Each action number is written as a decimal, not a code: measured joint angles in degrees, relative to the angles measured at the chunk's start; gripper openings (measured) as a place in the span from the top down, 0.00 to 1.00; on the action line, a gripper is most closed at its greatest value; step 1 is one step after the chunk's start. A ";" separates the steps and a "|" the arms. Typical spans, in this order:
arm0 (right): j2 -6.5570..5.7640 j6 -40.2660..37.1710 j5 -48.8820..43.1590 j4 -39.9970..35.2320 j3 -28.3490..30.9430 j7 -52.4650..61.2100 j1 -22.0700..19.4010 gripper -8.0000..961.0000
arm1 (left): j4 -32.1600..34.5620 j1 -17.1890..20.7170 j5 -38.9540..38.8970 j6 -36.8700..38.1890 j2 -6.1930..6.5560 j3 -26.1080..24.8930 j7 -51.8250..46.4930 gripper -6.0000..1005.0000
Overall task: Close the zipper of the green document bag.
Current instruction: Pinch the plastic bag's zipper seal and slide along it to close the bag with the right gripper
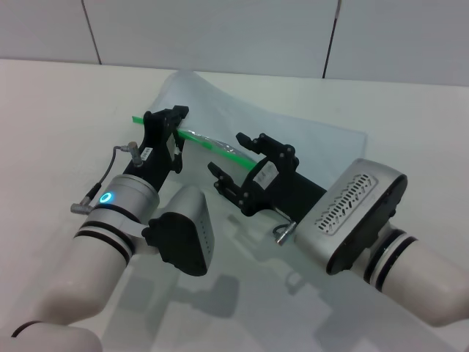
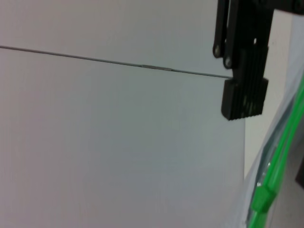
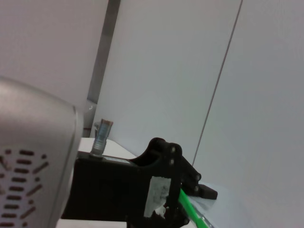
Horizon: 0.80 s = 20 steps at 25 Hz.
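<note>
The green document bag (image 1: 293,139) has its zipper edge lifted off the white table, pale and translucent. Its zipper (image 1: 212,144) runs as a bright green strip along the near-left edge. My left gripper (image 1: 167,117) sits at the strip's left end, closed on it, one finger on each side of it. In the left wrist view one black finger (image 2: 244,95) stands apart from the zipper (image 2: 280,156), and a small green slider tab (image 2: 261,199) shows lower on the strip. My right gripper (image 1: 236,158) hovers open over the middle of the strip. The zipper (image 3: 190,209) also shows in the right wrist view.
The white table (image 1: 58,110) spreads around the bag, with tiled wall panels (image 1: 220,37) behind it. Both forearms cross the near part of the table, the left (image 1: 110,227) and the right (image 1: 359,213), side by side.
</note>
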 joint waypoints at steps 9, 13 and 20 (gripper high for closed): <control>0.24 -1.53 -0.15 -0.51 0.54 -1.41 1.04 0.41 | 0.00 0.01 0.79 0.28 0.00 0.00 0.58 0.94; 0.62 -3.07 -0.15 -0.35 1.02 -1.48 1.78 0.42 | 0.00 0.01 1.29 0.68 0.00 0.00 0.68 0.94; 0.78 -3.44 -0.05 -0.13 1.22 -1.65 2.58 0.43 | 0.00 -0.06 1.38 0.94 0.00 0.00 0.82 0.94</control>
